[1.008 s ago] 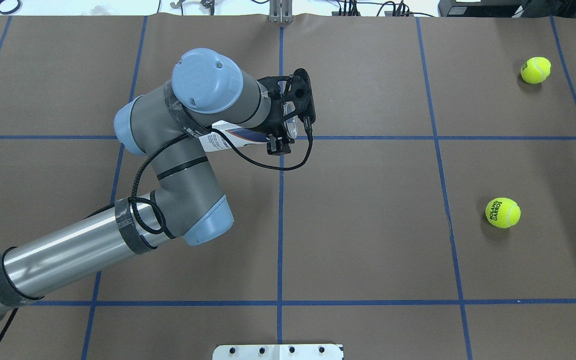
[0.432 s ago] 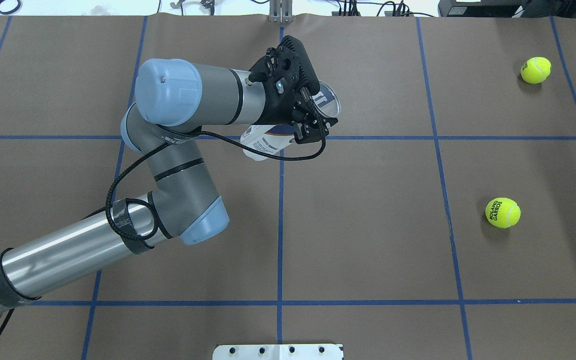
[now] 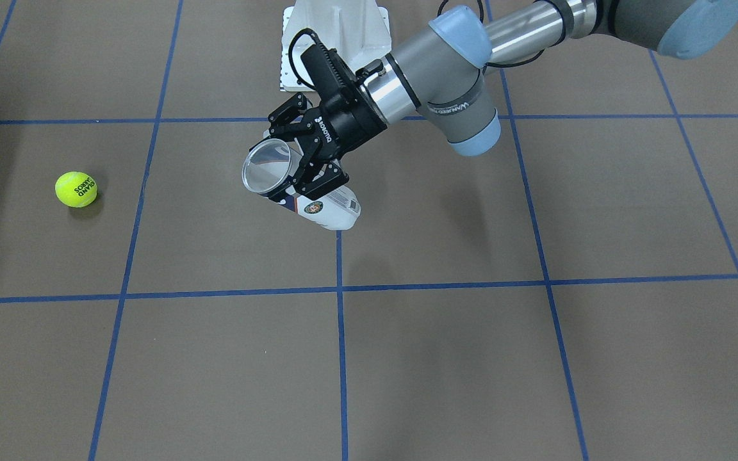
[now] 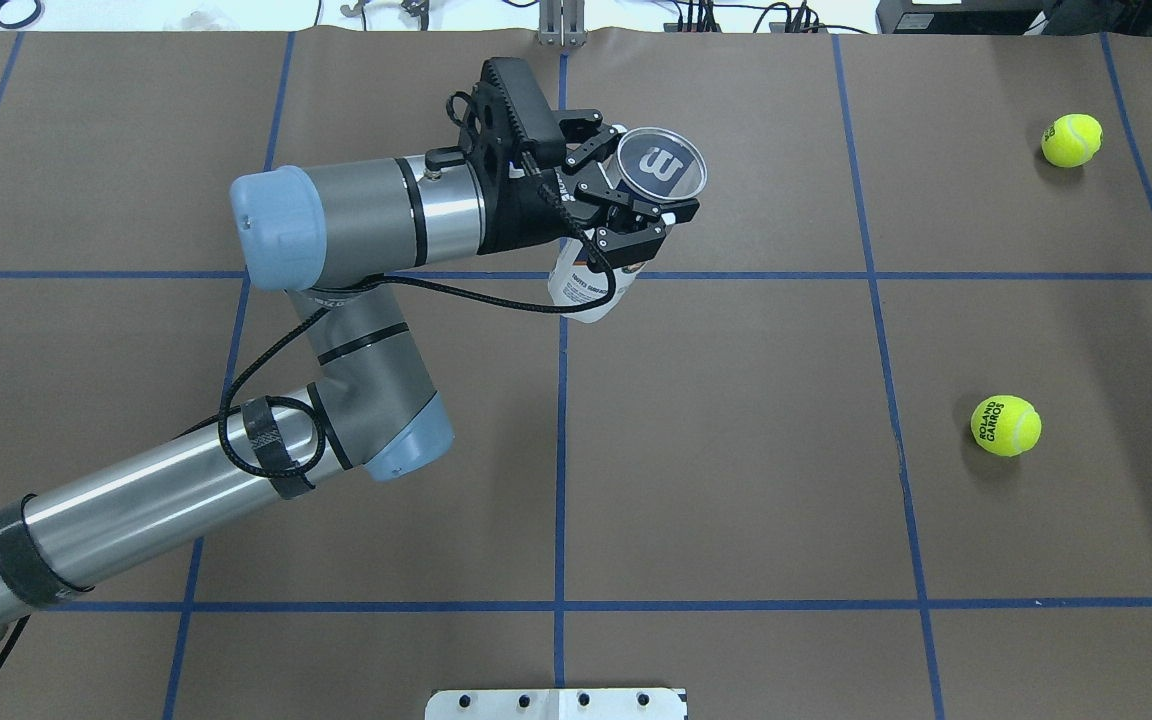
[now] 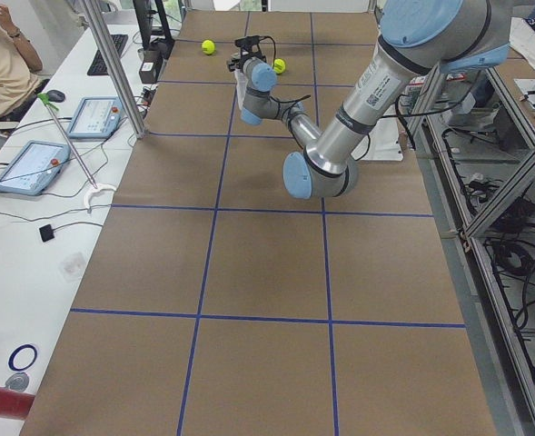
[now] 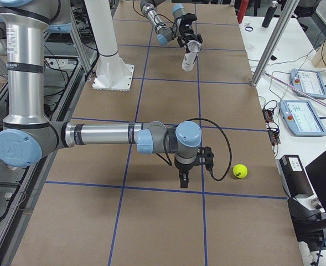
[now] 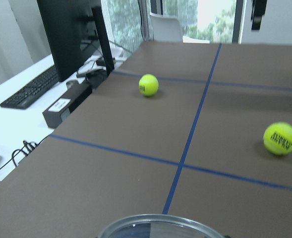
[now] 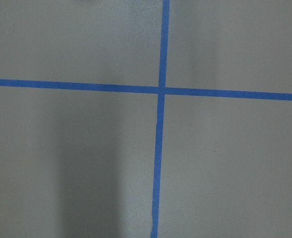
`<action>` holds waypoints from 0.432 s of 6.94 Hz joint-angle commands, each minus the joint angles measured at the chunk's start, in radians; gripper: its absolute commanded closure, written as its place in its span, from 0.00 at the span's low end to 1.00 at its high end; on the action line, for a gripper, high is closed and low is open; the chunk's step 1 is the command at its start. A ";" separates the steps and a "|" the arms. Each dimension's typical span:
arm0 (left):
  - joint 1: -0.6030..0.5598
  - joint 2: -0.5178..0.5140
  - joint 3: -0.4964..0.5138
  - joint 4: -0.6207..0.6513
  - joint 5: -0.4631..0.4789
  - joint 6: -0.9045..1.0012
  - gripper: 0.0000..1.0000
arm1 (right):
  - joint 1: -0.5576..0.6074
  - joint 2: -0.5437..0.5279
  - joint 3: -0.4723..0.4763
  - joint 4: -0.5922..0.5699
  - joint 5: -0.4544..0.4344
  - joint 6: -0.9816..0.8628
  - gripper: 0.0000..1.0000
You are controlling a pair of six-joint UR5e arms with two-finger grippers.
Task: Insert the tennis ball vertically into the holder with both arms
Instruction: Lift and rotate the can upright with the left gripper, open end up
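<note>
Left hand [image 3: 305, 150] is clamped on the clear plastic tennis-ball can [image 3: 329, 208], held tilted above the brown counter [image 4: 736, 480]. Risk: the smooth can could slip or be left off-vertical, blocking entry of the fuzzy yellow-green tennis ball [image 4: 1005, 425]. Right hand [image 6: 193, 165]: cannot tell whether apart or together.

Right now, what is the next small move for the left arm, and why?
Probably roll the left hand until the tennis-ball can stands upright. The hand is shut on the can just below its mouth, off the table, but the can leans, mouth not facing straight up. A tennis ball lowered vertically would likely catch the rim.
</note>
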 commanded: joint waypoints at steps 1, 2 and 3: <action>0.002 0.001 0.045 -0.190 0.125 -0.034 0.23 | -0.005 0.006 0.006 0.030 0.032 0.005 0.00; 0.004 0.001 0.095 -0.285 0.176 -0.034 0.23 | -0.008 0.029 0.017 0.027 0.045 -0.003 0.00; 0.004 0.007 0.151 -0.342 0.180 -0.031 0.23 | -0.040 0.031 0.057 0.027 0.037 -0.009 0.00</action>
